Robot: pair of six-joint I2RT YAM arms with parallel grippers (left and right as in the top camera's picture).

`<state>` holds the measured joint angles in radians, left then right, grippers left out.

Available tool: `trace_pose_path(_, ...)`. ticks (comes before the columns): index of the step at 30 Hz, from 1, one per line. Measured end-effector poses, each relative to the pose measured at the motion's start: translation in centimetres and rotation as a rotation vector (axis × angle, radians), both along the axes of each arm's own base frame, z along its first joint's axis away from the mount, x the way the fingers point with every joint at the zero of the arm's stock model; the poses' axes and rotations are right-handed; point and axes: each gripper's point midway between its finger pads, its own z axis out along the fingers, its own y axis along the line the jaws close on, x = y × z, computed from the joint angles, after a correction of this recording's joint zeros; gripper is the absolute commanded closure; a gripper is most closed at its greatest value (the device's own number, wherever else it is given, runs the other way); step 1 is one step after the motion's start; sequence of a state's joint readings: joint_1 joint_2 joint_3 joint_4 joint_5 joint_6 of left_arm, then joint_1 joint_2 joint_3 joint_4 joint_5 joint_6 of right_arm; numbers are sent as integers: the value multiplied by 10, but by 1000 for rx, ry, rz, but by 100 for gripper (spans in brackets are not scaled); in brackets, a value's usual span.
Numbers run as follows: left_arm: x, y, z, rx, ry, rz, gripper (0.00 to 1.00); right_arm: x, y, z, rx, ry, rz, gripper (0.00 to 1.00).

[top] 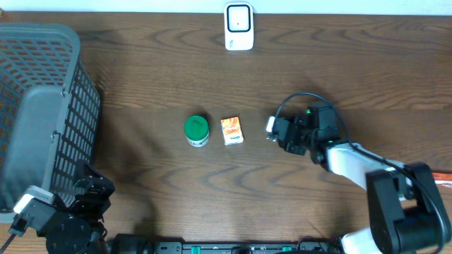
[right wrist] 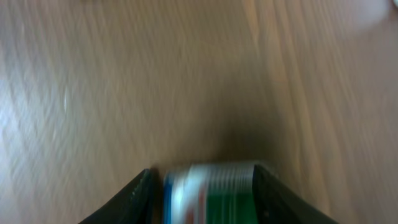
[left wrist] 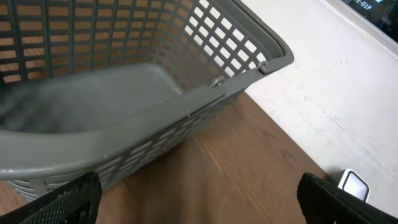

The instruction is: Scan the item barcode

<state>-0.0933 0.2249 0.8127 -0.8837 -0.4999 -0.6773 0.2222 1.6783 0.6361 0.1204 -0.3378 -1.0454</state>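
A small item with a white and green label is seen between the part-open fingers of the right tool. This tool is seen to the right of the green-lidded jar, past the little orange box. The left tool is spread wide open with nothing in it, far left of the jar, by the grey basket.

Bare table is lying open toward the scanner; jar and box are sitting near the middle, the basket at the left.
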Motion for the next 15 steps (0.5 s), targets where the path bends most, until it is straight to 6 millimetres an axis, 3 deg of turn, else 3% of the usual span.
trace_pose_path(4, 0, 0, 0, 0, 0, 0, 2, 12, 29, 2, 52, -68, 51, 36)
trace_pose_path(6, 0, 0, 0, 0, 0, 0, 2, 19, 41, 4, 81, -84, 49, 1)
trace_pose_path(12, 0, 0, 0, 0, -1, 0, 2, 34, 57, 17, 154, -39, -63, 1)
trace_pose_path(15, 0, 0, 0, 0, -1, 0, 2, 53, 65, 38, 218, -51, -122, 1)
